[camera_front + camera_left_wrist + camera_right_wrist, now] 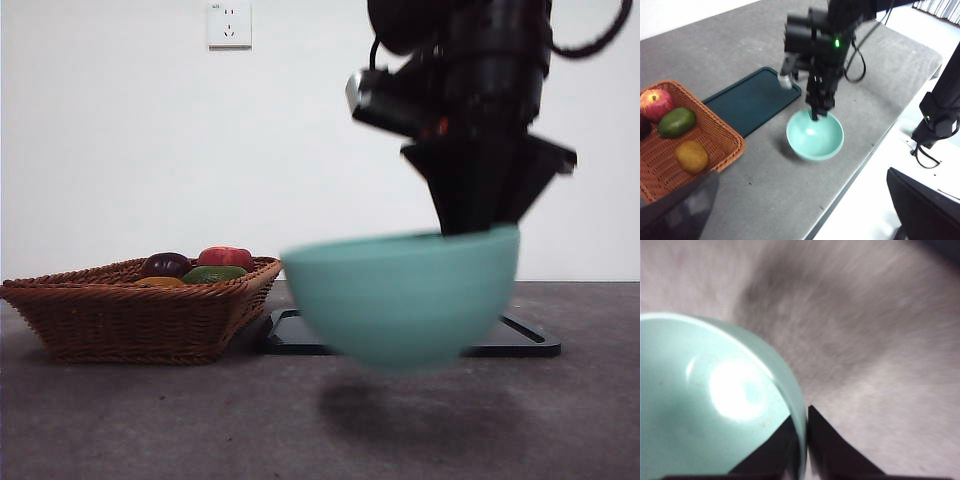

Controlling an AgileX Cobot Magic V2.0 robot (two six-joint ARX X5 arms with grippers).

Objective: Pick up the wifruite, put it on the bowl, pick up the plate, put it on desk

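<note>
While one tool grips one bowl, four fruits fill one basket.

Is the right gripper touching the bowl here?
Touching. The right wrist view shows the right gripper with its fingers pinching the bowl at its rim, one inside, one outside.

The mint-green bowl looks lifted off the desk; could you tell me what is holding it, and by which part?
The right hand holds the bowl by its rim, one jaw inside and one outside the wall. The left hand holds nothing.
</note>
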